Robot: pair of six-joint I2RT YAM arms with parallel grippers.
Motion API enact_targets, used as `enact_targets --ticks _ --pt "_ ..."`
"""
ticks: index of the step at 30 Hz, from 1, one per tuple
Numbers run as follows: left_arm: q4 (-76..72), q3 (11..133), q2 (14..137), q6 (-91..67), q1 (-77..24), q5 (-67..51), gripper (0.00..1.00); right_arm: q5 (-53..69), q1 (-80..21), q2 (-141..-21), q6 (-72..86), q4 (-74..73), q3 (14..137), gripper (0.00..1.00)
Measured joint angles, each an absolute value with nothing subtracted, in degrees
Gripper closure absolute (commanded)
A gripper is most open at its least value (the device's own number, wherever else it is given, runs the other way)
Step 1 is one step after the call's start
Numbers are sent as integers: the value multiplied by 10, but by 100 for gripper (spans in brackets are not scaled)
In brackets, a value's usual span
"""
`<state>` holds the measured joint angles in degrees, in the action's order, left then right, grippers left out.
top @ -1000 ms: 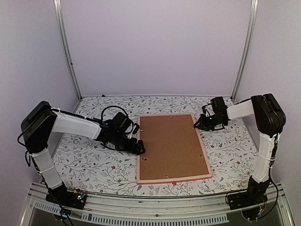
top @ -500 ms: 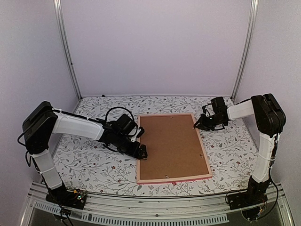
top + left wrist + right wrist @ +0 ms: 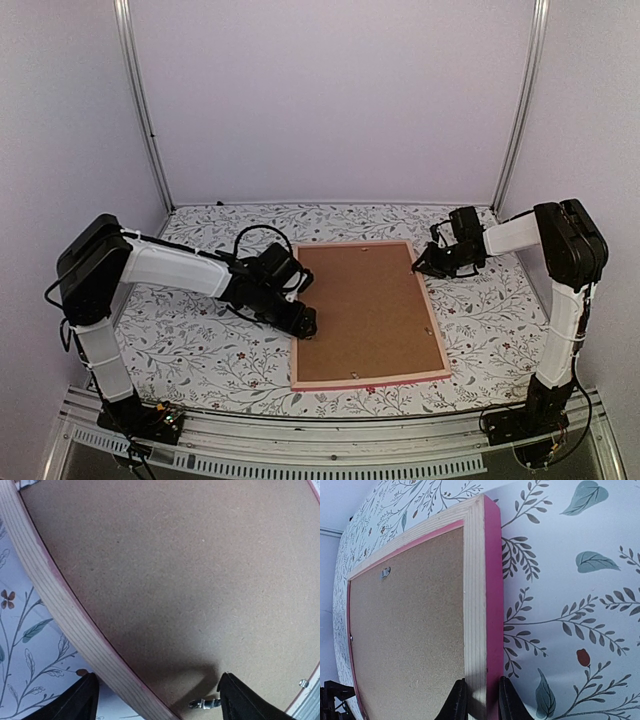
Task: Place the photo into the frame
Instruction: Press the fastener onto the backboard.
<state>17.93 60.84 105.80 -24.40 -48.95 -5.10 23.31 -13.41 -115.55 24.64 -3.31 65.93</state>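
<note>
Board [image 3: 365,310] fills frame [image 3: 380,380], hiding its front (face-down).

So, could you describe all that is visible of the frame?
The frame is a large rectangle with thin rails, pink outside and pale bare wood on the back. It lies flat, back side up, on the floral table. A brown backing board fills it, with small metal tabs at the edges. The right gripper is shut on its right rail near the far corner. The open left gripper straddles the left rail; contact there cannot be told.
</note>
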Motion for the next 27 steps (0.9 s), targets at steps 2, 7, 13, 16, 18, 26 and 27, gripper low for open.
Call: enact_targets --ticks 2,7,13,16,18,26,27 --pt "182 608 1058 -242 -493 -42 15 233 -134 -1155 247 -31 658 85" --pt "190 608 1058 -238 -506 -20 15 235 -133 -1154 246 -24 654 85" --pt "189 595 1050 -241 -515 -5 19 237 -133 -1154 246 -23 654 85" --pt "187 583 1041 -245 -516 -4 22 237 -133 -1154 245 -23 654 85" --pt "185 575 1035 -249 -516 -4 25 237 -132 -1154 245 -24 654 85" --pt "163 550 1022 -261 -517 -5 37 241 -132 -1154 244 -24 654 85" --pt "160 548 1021 -263 -517 -5 39 242 -132 -1154 244 -24 654 85"
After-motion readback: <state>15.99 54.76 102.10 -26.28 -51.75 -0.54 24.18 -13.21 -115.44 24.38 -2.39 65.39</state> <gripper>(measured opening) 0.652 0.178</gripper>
